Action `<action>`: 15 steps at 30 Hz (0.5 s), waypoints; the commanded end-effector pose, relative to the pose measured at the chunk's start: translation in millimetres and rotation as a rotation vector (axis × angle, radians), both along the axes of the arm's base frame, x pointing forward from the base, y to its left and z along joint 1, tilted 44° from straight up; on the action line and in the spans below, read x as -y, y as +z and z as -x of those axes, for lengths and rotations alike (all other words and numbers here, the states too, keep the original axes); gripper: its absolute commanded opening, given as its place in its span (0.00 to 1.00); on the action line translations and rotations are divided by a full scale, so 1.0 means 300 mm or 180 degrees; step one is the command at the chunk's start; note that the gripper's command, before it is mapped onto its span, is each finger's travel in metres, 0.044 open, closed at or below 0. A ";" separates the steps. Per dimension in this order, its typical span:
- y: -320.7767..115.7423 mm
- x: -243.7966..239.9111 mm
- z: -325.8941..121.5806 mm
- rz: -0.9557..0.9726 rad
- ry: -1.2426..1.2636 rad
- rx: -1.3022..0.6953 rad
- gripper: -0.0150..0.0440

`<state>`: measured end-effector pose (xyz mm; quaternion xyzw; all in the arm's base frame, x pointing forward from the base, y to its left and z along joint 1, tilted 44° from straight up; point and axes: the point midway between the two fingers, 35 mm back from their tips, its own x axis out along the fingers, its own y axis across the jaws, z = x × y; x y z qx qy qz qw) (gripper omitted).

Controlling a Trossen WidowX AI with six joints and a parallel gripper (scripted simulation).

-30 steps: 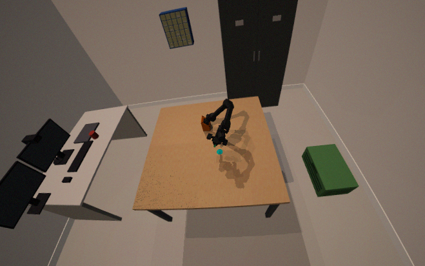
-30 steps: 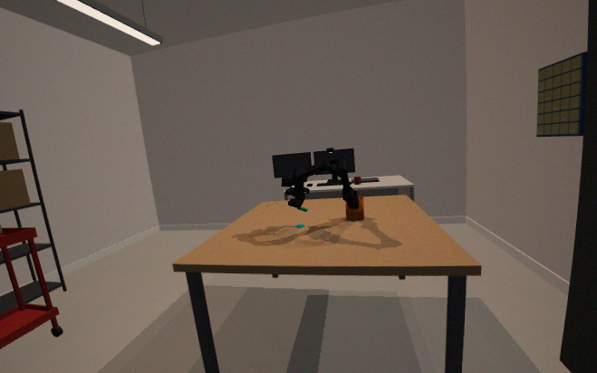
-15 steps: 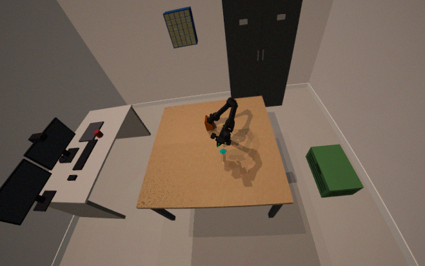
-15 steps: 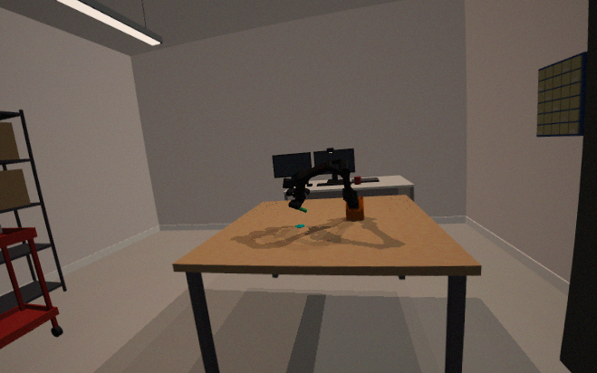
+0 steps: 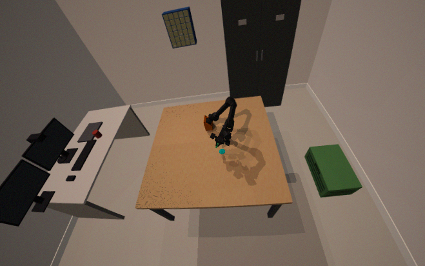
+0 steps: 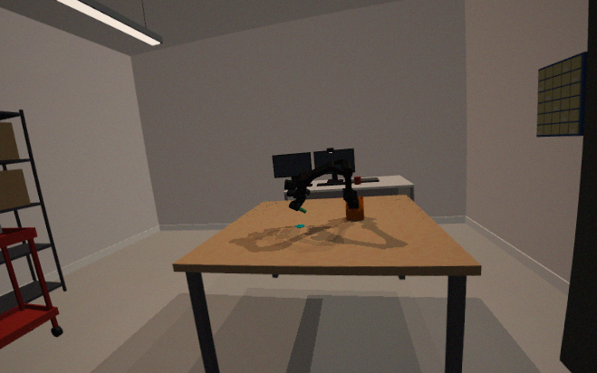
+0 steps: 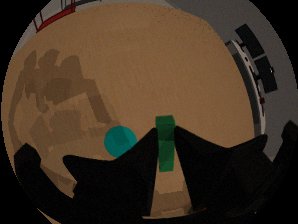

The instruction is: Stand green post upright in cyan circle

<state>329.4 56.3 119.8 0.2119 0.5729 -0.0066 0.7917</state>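
The green post (image 5: 217, 144) (image 6: 302, 210) (image 7: 165, 145) is held in the air above the table, tilted slightly down from level in the exterior view. My gripper (image 6: 297, 207) (image 7: 165, 131) is shut on it, with the post showing between the two dark fingers in the wrist view. The cyan circle (image 5: 222, 151) (image 6: 299, 225) (image 7: 120, 142) lies flat on the table. In the wrist view it is left of the post, partly behind the left finger. In the exterior view it is below the held post, with a gap between them.
The wooden table (image 5: 180, 164) (image 6: 384, 259) carries the arm and its orange base block (image 5: 208, 124) (image 6: 355, 213), which stands behind the circle in the top view. Arm shadows fall across the table. A white desk (image 5: 108, 132) with monitors stands apart from the table.
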 end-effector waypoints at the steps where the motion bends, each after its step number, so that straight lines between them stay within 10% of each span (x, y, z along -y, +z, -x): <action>1: 0.001 -0.001 0.001 0.0058 -0.0054 0.0079 0.29; 15: 0.001 -0.006 -0.004 0.0188 -0.0182 0.0312 0.29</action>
